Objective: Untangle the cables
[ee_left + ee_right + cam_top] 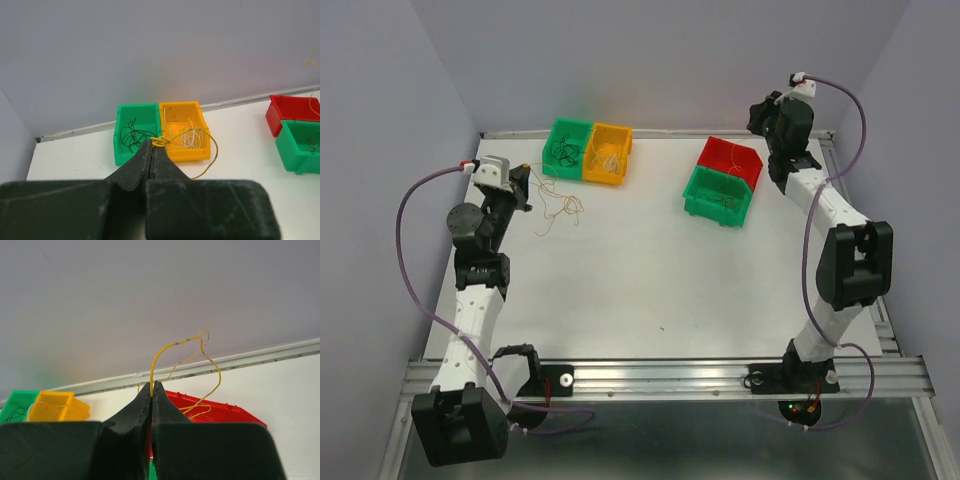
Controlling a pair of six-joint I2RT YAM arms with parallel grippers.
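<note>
My left gripper (pixel 152 143) is shut on a knotted yellow cable (pixel 215 150) that loops off to the right in front of the yellow bin. In the top view this gripper (pixel 527 182) is at the left of the table, with thin orange-tan strands (pixel 560 208) trailing onto the white surface beside it. My right gripper (pixel 152 384) is shut on another yellow cable (pixel 165 351) that arcs up and hangs down over the red bin (pixel 220 412). In the top view the right gripper (pixel 758 117) is raised at the back right.
A green bin (pixel 552 160) with dark cables (pixel 131 135) and a yellow bin (pixel 605 178) with whitish cables (pixel 187 137) stand at the back left. A red bin (pixel 715 150) and a second green bin (pixel 705 210) stand at the back right. Walls close the left, back and right.
</note>
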